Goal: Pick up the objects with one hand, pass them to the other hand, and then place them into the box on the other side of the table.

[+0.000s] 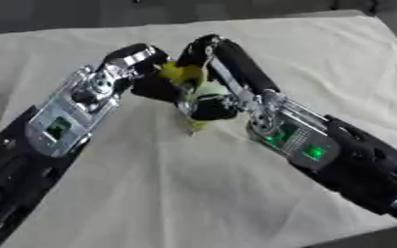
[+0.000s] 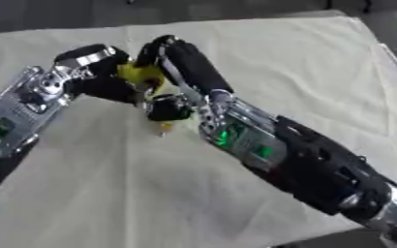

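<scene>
Above the middle of the frame, one yellow object [image 1: 183,72] sat off the cloth-covered table [image 1: 193,193], caught between my two hands. My left hand [image 1: 143,72] curled its fingers around it from the left, and my right hand [image 1: 210,77] curled around it from the right. No writing was readable. Bare cloth spread wide toward the lower edge.
</scene>
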Available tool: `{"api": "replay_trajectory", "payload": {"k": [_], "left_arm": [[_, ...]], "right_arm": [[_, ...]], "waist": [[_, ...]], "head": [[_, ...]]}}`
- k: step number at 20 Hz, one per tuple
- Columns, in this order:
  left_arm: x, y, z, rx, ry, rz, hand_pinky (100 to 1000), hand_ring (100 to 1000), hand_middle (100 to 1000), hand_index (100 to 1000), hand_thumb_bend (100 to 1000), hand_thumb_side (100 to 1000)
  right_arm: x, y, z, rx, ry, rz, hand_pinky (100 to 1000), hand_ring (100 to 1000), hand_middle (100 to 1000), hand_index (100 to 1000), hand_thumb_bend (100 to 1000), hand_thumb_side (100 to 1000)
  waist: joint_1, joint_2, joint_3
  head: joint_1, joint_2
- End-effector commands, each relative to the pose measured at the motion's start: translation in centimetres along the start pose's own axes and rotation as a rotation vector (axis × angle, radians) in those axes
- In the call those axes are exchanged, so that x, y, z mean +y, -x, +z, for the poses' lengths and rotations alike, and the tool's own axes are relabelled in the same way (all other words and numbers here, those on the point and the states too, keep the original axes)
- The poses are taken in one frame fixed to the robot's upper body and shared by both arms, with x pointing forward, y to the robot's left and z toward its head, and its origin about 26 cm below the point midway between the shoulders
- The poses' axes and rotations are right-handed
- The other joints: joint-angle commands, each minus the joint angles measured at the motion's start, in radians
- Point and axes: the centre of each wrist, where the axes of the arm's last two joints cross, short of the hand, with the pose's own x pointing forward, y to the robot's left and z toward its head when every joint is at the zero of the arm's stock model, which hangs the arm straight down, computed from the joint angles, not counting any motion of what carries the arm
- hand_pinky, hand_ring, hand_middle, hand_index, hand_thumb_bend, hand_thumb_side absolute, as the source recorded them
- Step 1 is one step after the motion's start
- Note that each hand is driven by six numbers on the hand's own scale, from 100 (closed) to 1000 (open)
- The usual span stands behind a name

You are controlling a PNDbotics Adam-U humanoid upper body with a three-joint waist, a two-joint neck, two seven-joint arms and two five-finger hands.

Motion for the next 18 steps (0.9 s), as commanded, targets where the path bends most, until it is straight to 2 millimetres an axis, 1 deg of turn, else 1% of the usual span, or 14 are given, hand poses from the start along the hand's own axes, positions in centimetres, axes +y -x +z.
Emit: {"api": "replay_trajectory", "payload": {"k": [1, 2, 3, 7, 11, 12, 13, 18], "left_arm": [[1.3, 0.5, 0.5, 0.026, -0.029, -0.011, 836, 647, 579, 419, 100, 195], [1.4, 0.6, 0.6, 0.031, -0.030, -0.012, 836, 647, 579, 417, 100, 199], [1.5, 0.7, 0.6, 0.034, -0.031, -0.012, 836, 647, 578, 414, 100, 205], [1.9, 1.0, 0.8, 0.048, -0.038, -0.009, 835, 645, 573, 407, 100, 223], [2.3, 1.5, 0.9, 0.061, -0.047, -0.003, 834, 643, 572, 405, 100, 219], [2.4, 1.7, 1.0, 0.066, -0.053, -0.002, 834, 643, 572, 404, 100, 239], [2.7, 1.9, 1.1, 0.070, -0.060, -0.002, 833, 643, 571, 404, 100, 213], [4.5, 3.5, 2.0, 0.111, -0.119, -0.006, 832, 646, 572, 406, 100, 171]], "right_arm": [[-0.9, -0.2, -0.1, -0.004, 0.054, 0.033, 539, 650, 619, 714, 518, 100], [-0.9, -0.2, -0.1, 0.000, 0.061, 0.043, 552, 666, 640, 734, 538, 100], [-0.9, -0.2, -0.1, 0.003, 0.067, 0.055, 569, 690, 673, 766, 566, 123], [-0.9, -0.1, 0.0, 0.015, 0.085, 0.103, 599, 748, 742, 835, 609, 161], [-0.8, 0.0, 0.0, 0.028, 0.087, 0.136, 610, 769, 767, 860, 623, 169], [-0.8, 0.0, 0.1, 0.033, 0.087, 0.141, 612, 772, 772, 863, 626, 167], [-0.8, 0.0, 0.1, 0.036, 0.086, 0.146, 613, 774, 775, 865, 624, 172], [-0.7, 0.3, 0.3, 0.052, 0.083, 0.154, 612, 775, 780, 868, 622, 178]], "waist": [[0.015, -0.012, -0.001], [0.015, -0.012, -0.002], [0.015, -0.013, -0.002], [0.016, -0.014, -0.003], [0.016, -0.017, -0.005], [0.016, -0.017, -0.005], [0.016, -0.018, -0.005], [0.017, -0.024, -0.006]], "head": [[0.002, -0.008], [0.003, -0.007], [0.004, -0.007], [0.007, -0.006], [0.011, -0.005], [0.013, -0.005], [0.016, -0.006], [0.035, -0.005]]}}
